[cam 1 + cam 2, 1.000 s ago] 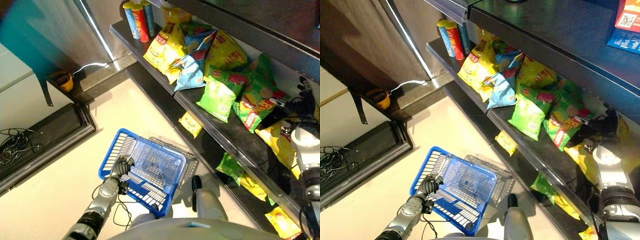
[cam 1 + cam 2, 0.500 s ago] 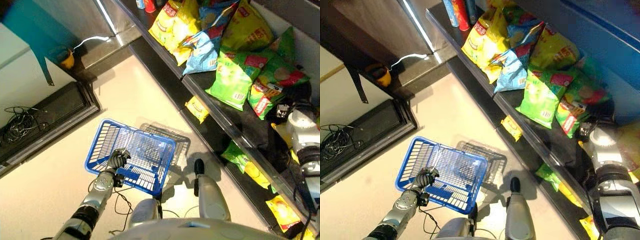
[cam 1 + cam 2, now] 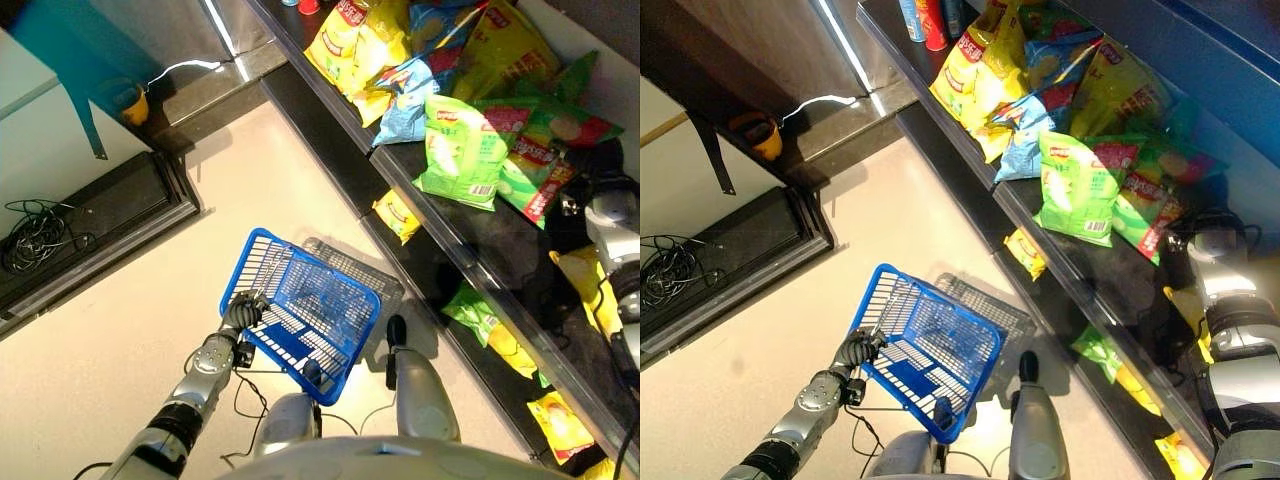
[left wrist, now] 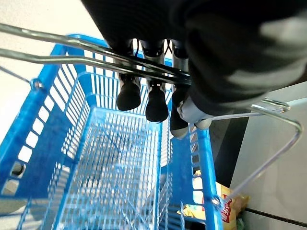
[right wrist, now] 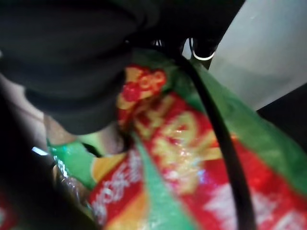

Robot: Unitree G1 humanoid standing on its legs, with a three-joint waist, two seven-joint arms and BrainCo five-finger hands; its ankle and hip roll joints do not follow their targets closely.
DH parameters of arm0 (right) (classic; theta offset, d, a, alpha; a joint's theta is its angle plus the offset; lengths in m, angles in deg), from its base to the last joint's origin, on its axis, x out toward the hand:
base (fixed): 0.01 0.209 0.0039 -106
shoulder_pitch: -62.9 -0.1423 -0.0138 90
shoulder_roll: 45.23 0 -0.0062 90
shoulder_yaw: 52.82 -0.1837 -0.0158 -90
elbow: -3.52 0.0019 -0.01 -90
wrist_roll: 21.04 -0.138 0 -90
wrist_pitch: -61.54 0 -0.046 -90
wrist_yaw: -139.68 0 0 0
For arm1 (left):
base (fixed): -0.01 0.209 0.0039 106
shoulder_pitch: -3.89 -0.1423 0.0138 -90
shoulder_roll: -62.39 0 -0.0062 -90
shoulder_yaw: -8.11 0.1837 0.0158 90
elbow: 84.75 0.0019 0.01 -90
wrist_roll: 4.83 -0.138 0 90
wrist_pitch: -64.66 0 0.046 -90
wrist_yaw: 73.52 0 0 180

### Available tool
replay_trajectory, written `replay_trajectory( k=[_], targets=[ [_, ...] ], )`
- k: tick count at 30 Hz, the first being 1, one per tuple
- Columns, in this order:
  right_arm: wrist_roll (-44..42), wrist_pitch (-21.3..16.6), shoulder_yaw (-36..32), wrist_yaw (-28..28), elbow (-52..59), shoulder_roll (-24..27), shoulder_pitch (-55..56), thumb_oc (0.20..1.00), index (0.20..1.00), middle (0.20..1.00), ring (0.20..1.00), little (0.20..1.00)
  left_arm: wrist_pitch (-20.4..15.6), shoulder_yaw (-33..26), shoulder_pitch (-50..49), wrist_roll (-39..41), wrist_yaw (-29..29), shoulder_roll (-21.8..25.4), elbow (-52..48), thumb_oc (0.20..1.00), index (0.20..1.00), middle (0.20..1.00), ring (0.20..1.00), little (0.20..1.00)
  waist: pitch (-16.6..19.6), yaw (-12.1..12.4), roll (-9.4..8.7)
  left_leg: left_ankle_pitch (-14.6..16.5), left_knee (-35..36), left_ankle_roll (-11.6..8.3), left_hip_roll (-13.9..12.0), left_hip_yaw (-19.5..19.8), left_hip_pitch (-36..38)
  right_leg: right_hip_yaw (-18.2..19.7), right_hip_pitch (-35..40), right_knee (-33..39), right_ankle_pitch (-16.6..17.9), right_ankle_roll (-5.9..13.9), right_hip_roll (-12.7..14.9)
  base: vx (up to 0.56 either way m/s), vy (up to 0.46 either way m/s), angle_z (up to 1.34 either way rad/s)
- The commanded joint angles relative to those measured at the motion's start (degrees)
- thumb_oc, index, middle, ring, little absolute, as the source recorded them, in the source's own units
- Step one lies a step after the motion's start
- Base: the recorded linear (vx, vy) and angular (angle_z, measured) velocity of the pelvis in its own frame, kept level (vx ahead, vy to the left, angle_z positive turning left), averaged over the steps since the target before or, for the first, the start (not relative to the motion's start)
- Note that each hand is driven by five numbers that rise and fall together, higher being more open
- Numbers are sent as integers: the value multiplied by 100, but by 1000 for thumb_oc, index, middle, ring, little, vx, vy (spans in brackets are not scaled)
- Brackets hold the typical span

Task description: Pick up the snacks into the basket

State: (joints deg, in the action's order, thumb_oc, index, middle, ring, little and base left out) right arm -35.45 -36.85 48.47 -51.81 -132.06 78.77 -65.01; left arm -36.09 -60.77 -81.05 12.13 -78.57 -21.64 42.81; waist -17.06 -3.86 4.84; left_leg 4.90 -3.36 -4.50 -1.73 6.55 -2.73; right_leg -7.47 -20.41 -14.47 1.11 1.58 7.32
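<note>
Robot's standing at the chip shelf with a blue basket hanging off one hand.

Going big to small: the shelf runs diagonally away, piled with snack bags, and the basket hangs over the floor beside it, tipped, its long side pointing roughly toward the shelf. The left hand has its fingers curled round the wire handle; the left wrist view shows the dark tips hooked over both wires, which the head views don't. The green-and-red chip bag lies on the shelf, long axis slanting down toward the shelf edge. The right hand is right up against it; the right wrist view has the bag pressed close under the dark cover, but I can't tell what the fingers are doing.
</note>
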Motion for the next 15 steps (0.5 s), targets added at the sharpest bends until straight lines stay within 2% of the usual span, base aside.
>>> replay_trajectory(
  k=[1,8,12,13,15],
  targets=[
    [-81,-273,-424,-140,857,-283,568,200,200,200,200,200,-490,-506,62,-29,-191,416,-648,200,200,200,200,200,148,37,-379,290,-263,210,450,40,153,390,243,-64,-204,439,102,-6,56,2],
    [92,-468,-1630,-380,2303,-733,1914,200,200,200,200,200,-405,-876,-59,-383,-300,424,-620,200,200,200,200,200,191,-161,-635,625,-612,345,509,-336,142,742,312,187,42,602,37,-6,82,-12],
    [234,-514,-1959,-357,2948,-895,2378,200,200,200,200,200,-389,-966,-117,-460,-290,479,-726,200,200,200,200,200,166,-194,-773,869,-989,431,561,-589,59,998,238,88,107,702,16,-60,156,-42],
    [237,-576,-2145,-223,3356,-1036,2704,200,200,200,200,200,-361,-993,-159,-582,-227,484,-765,200,200,200,200,200,171,-262,-870,1016,-1139,526,608,-769,44,1167,271,102,215,814,42,-87,189,-47],
    [182,-619,-2199,-125,3699,-1198,2851,200,200,200,200,200,-366,-1003,-193,-656,-195,524,-807,200,200,200,200,200,136,-314,-945,1032,-1147,596,703,-912,28,1380,241,197,547,1002,95,-136,263,-50]
  ],
)
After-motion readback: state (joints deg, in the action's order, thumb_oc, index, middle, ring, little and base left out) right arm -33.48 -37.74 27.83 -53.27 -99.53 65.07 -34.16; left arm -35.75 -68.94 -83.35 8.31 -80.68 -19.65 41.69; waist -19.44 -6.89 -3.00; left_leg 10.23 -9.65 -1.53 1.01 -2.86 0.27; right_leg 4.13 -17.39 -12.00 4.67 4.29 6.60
